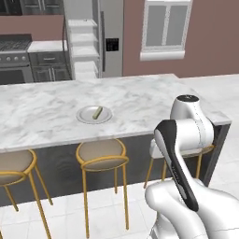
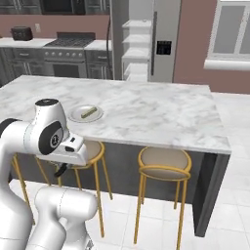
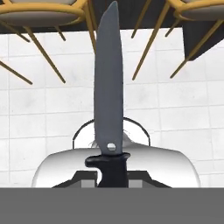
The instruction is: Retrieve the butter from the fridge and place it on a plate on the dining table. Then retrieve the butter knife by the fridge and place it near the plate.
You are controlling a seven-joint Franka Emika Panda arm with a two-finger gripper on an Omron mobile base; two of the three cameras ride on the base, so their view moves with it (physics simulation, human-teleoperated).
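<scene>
You had the butter knife (image 3: 109,87) clamped by its dark handle in the pincer (image 3: 111,168), jaws shut tight on it, the grey blade standing straight out ahead of the hand over the white floor tiles. The hand was held up in front of your base, short of the near edge of the counter (image 1: 140,98), clear of the stools (image 2: 163,163).

Up top, the butter (image 1: 97,112) already lay on the plate (image 1: 84,116), a pale stick angled across the dish, so that half looked done. What was left, as I judged it, was bringing the knife up and setting it down close by.

My advice for that lift: you needed to keep the hand clear of the golden stool frames, then raise it above the marble edge before swinging in, because the long blade would catch on the overhang otherwise. Then lay it flat on bare marble just beside the rim, not on it, and keep the tip away from the butter.

The counter was broad white-and-grey veined marble with open surface on both sides of the plate. Beyond it the fridge (image 1: 109,42) stood with a door open and white shelves showing, a stove (image 2: 73,51) to its left among dark cabinets, and a window (image 1: 165,28) in the pink wall to its right.
</scene>
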